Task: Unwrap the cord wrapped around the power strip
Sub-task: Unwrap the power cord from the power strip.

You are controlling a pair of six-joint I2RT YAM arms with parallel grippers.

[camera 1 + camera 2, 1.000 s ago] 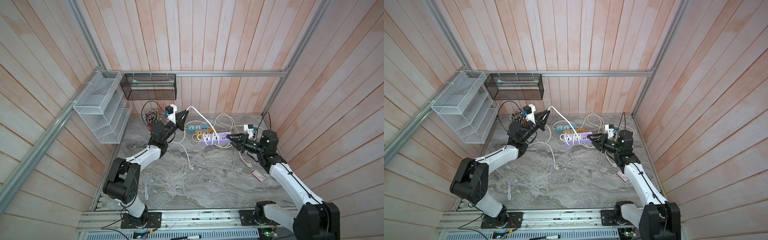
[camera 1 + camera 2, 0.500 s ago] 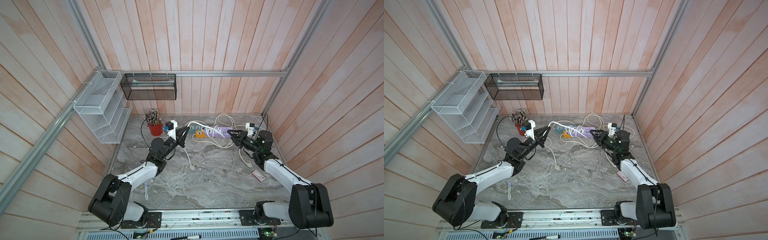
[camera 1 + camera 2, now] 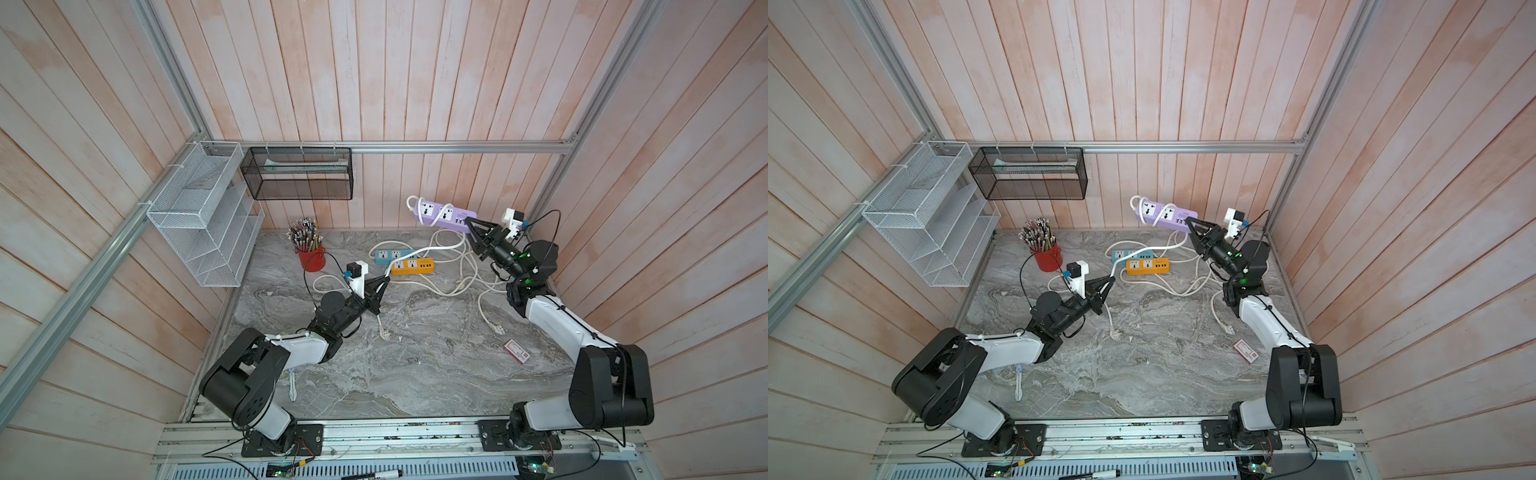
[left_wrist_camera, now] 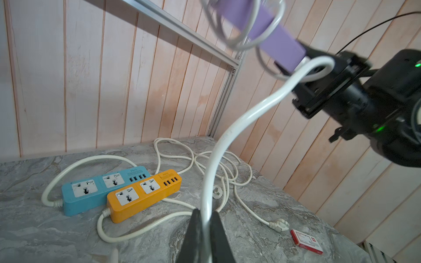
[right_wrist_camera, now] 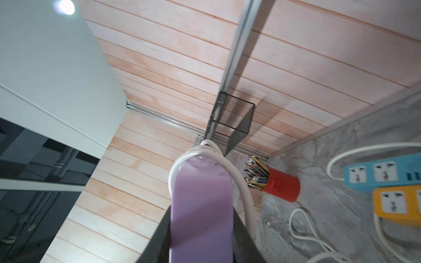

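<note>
Because the right gripper (image 3: 471,226) has its jaws clamped across the USB end of the purple power strip (image 3: 440,214), the strip hangs in the air by the back wall. Its long axis runs away from that gripper toward the robot's left, leaving the far end free.

The left gripper (image 3: 386,280) sits low over the table (image 3: 415,374), in front of the strip and well apart from it, with its jaws pressed together on the white cord (image 4: 214,159). From that pinch the cord climbs to the gripped end of the strip, and at least 2 loops hook around the strip toward the free end. The left arm is the nearer one to that free end, so the cord would probably have to be carried up and past it to slip a turn off.

How many turns remain is unclear, since the left wrist view blurs them and the top views hide the strip's underside. The right gripper's pads are hidden behind the strip. Among the loose cords lying on the table, I cannot tell which belongs to which strip.
</note>
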